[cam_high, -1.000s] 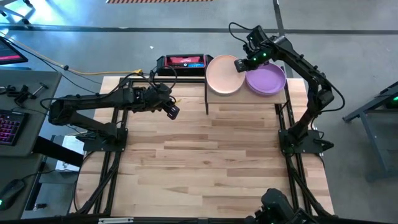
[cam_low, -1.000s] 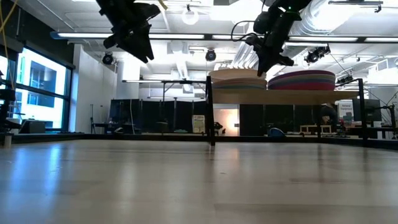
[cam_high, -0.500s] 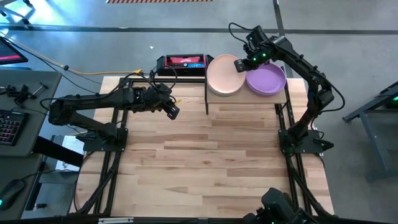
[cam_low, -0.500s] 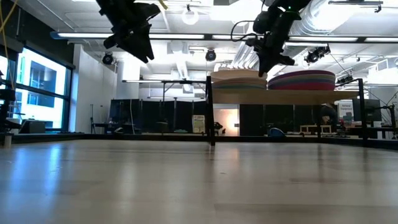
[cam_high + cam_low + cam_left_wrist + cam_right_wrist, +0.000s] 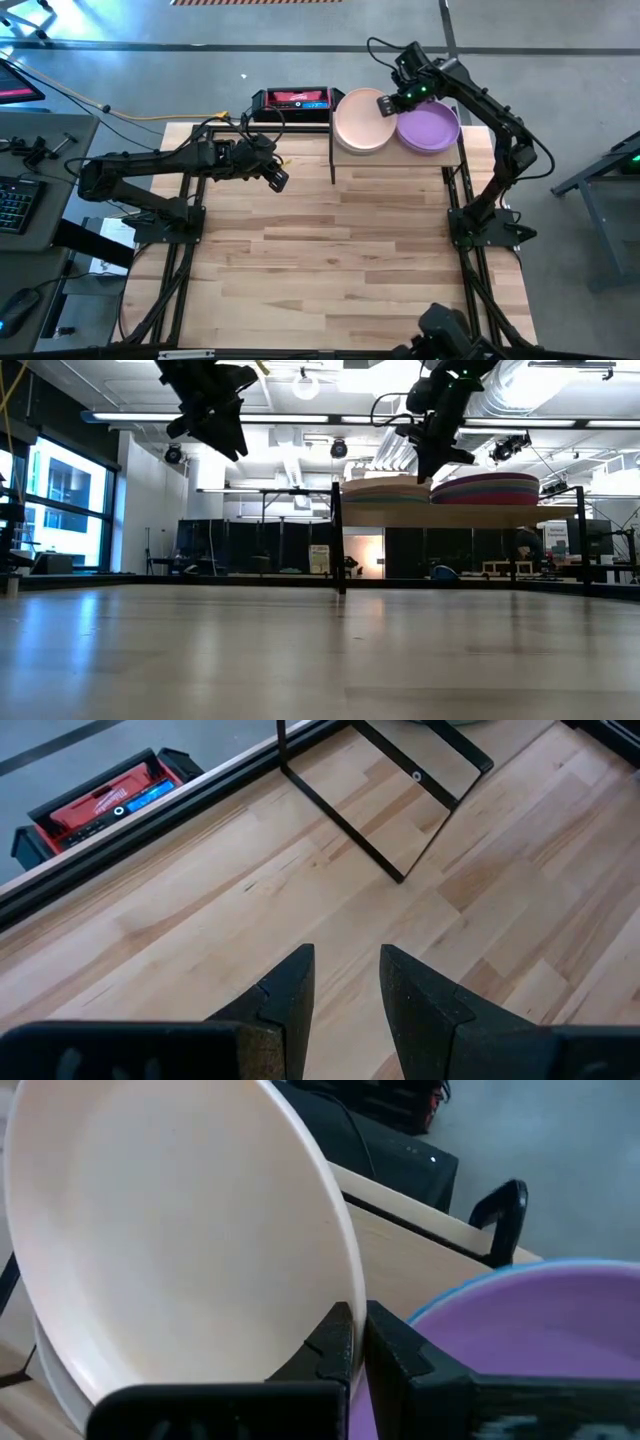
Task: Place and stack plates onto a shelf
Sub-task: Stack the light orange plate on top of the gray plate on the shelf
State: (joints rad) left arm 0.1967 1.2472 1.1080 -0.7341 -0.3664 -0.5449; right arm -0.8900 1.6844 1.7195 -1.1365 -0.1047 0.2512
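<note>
Shelf (image 5: pixel 452 157): small light-wood board on thin black posts, standing at the far edge of the table (image 5: pixel 340 260), taken here as the landmark. Plates on the shelf: two stacks side by side. Peach plate (image 5: pixel 358 122), topmost of the stack at the shelf's left half; in the right wrist view it sits tilted over a paler plate (image 5: pixel 55 1380) beneath it, and in the low view the stack's top edge (image 5: pixel 385 484) is raised toward the shelf's middle. Purple plate (image 5: pixel 430 130), topmost of the stack at the shelf's right half, lying flat; the low view shows several coloured rims banded under it (image 5: pixel 485 491). Right gripper (image 5: pixel 388 103): above the shelf's middle, between the two stacks, at the peach plate's inner rim; fingers (image 5: pixel 335 1342) closed together with the plate's edge right at their tips, though whether the rim is pinched between them cannot be told. Left gripper (image 5: pixel 278 179): well to the left of the shelf, hovering above bare tabletop, its two fingers (image 5: pixel 290 995) parted by a narrow gap and holding nothing; the shelf's black left-hand post frame (image 5: pixel 390 795) lies ahead of it. Red and black case (image 5: pixel 292 99): just left of the shelf, beyond the table's far edge.
</note>
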